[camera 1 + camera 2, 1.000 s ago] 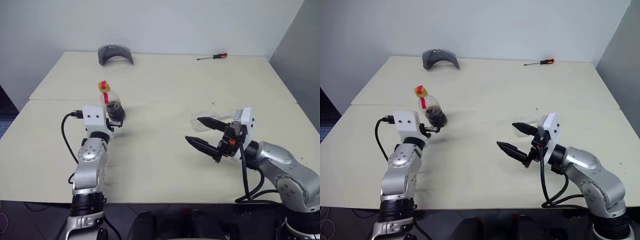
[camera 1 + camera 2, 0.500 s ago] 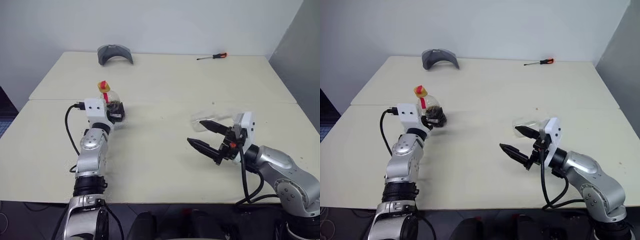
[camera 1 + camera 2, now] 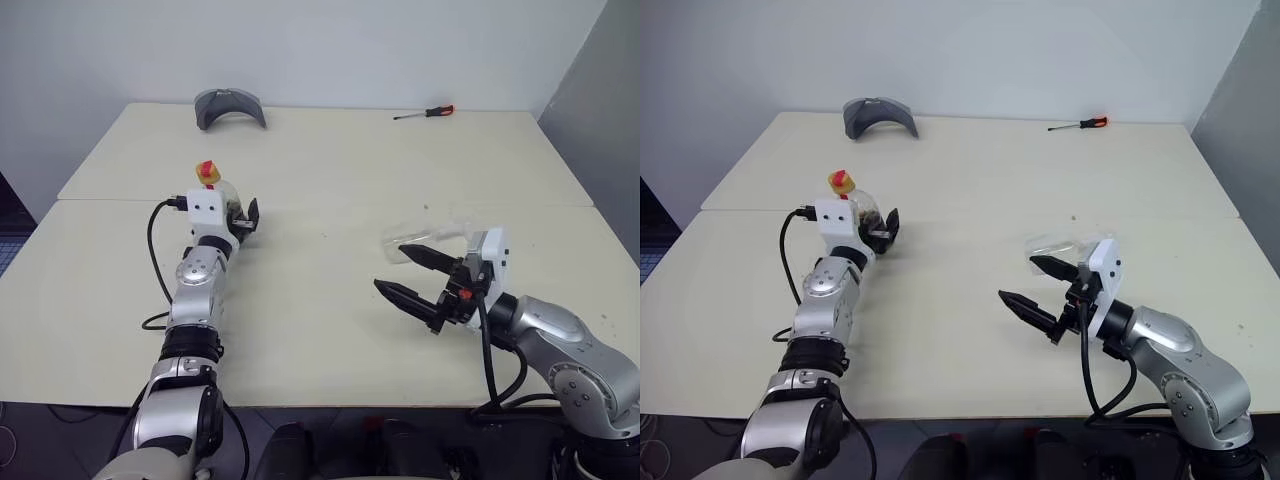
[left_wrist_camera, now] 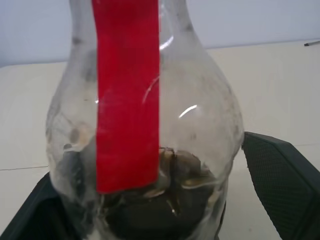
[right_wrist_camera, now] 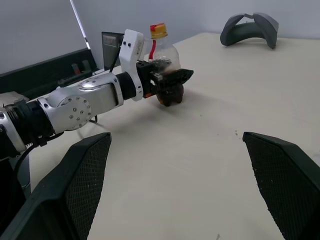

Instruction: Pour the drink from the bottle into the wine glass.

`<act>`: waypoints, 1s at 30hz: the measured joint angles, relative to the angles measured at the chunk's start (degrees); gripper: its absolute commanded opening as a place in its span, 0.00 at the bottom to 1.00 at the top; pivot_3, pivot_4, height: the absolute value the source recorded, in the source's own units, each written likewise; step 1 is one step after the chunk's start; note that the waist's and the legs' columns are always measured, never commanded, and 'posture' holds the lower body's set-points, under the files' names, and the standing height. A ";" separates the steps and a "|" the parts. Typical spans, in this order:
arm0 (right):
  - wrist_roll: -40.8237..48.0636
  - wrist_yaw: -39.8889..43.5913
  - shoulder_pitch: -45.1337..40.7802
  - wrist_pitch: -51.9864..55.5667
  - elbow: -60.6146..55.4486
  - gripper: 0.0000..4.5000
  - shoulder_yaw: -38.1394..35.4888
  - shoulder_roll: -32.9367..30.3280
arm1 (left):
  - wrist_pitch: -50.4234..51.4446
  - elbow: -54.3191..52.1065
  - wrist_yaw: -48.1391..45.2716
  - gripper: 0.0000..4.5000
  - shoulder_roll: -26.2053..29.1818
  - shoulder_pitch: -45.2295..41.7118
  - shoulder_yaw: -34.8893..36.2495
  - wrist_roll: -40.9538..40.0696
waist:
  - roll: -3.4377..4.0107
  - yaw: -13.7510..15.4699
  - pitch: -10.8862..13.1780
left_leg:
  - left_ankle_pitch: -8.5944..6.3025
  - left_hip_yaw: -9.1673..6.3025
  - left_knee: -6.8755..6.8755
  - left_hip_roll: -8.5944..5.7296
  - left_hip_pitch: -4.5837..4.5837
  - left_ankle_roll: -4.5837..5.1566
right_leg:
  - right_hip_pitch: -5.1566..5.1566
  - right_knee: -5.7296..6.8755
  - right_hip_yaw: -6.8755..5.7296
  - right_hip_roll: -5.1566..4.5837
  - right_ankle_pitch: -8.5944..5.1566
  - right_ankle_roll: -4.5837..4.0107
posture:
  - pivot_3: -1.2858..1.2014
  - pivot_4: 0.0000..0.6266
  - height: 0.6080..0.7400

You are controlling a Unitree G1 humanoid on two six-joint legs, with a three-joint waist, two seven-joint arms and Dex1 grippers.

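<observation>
Left gripper open around one bottle; one wine glass.

bottle: small, clear plastic, bulbous body, narrow neck, red strip down its front, yellow cap; upright between the wide-apart fingers of the left gripper
drink: dark red-brown, pooled low in the bottle's body
wine glass: clear, hard to make out; just behind the right gripper, pose uncertain, apart from its spread fingers
</observation>
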 measured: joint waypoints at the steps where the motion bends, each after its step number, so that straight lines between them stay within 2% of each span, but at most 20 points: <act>1: 0.00 0.01 0.05 -0.16 0.00 1.00 0.00 -0.02 | -0.57 0.87 -0.12 0.99 0.00 -0.47 0.00 0.00 | 0.00 0.00 0.00 | 0.00 0.00 0.00 0.00 -0.01 0.00 | 0.00 0.00 -0.01 0.00 0.00 0.00 | 0.52 0.24 1.00; 4: 0.00 -0.01 0.22 -0.30 -0.02 1.00 0.00 -0.06 | -1.86 3.03 -0.46 0.86 0.17 -1.63 0.01 0.00 | 0.00 -0.01 0.00 | 0.01 0.01 0.01 0.00 0.00 -0.02 | 0.00 0.00 0.00 0.00 0.00 0.00 | 0.52 0.24 1.00; 8: -0.01 -0.04 0.25 -0.35 -0.05 1.00 0.03 -0.06 | -3.38 5.68 -0.63 0.59 0.52 -3.20 0.06 -0.02 | 0.00 -0.01 0.00 | 0.01 0.00 0.01 -0.01 -0.01 -0.02 | 0.00 0.00 -0.01 0.00 0.00 0.00 | 0.52 0.24 1.00; 11: -0.03 -0.10 0.20 -0.37 -0.05 1.00 0.08 -0.04 | -4.26 7.05 -0.71 0.47 0.52 -3.93 0.03 -0.02 | -0.01 -0.01 0.00 | 0.04 0.01 0.02 -0.01 -0.02 -0.07 | -0.01 0.00 -0.01 -0.01 0.00 0.00 | 0.52 0.24 1.00; 20: -0.82 -1.79 -3.46 -0.31 0.05 1.00 0.75 -0.08 | -1.80 6.07 -4.84 0.39 1.16 -4.44 -1.11 -0.29 | -0.01 -0.04 0.01 | 0.09 -0.01 0.03 -0.02 -0.03 -0.16 | -0.03 0.01 -0.02 0.00 0.00 0.00 | 0.52 0.24 1.00; 27: -6.06 -4.56 -18.59 1.07 7.73 1.00 1.90 -1.69 | 14.90 -13.37 -24.59 0.39 4.88 -2.68 -8.68 -5.74 | 0.01 -0.24 0.03 | 0.14 0.02 0.03 0.01 -0.05 -0.25 | -0.08 0.01 0.01 0.02 0.00 -0.01 | 0.52 0.24 1.00; 30: -8.03 -4.92 -25.64 1.94 14.03 1.00 3.24 -0.89 | 19.91 -18.07 -31.53 0.39 6.51 -3.41 -10.90 -7.88 | 0.05 -0.47 0.05 | 0.14 0.05 0.03 0.01 -0.04 -0.24 | -0.10 0.03 0.04 0.03 0.00 -0.01 | 0.52 0.24 1.00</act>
